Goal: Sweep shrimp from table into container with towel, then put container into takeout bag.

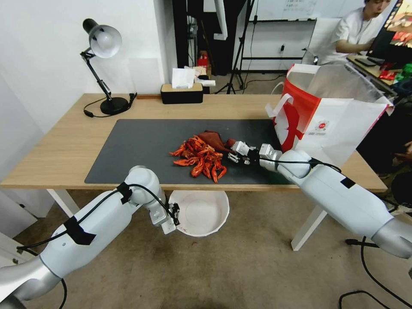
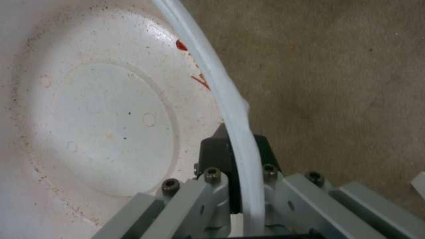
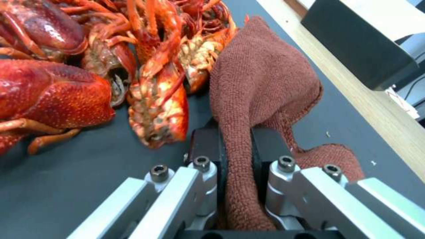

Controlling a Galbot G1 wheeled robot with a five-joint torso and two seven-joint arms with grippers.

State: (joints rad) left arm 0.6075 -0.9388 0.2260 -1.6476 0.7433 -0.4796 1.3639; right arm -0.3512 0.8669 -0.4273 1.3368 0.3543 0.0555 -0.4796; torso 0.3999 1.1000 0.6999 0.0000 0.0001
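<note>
Nearest to the camera, at the lower centre of the right wrist view, the right gripper (image 3: 237, 156) has its two dark fingers (image 3: 204, 146) closed on a fold of the towel (image 3: 261, 83), which spreads upward in the frame and touches the shrimp (image 3: 88, 66). In the head view this heap lies at the centre of the dark mat, near the front edge of the table (image 1: 56, 150). Below that edge, at the lower centre, the left gripper (image 1: 175, 213) is clamped on the rim of the container (image 1: 199, 212), held in the air under the heap; it looks almost empty. The takeout bag (image 1: 326, 116) stands open at the right. I judge the sweeping step is in hand; the next move needs the towel pushing the heap over the edge, exactly above the bowl.
</note>
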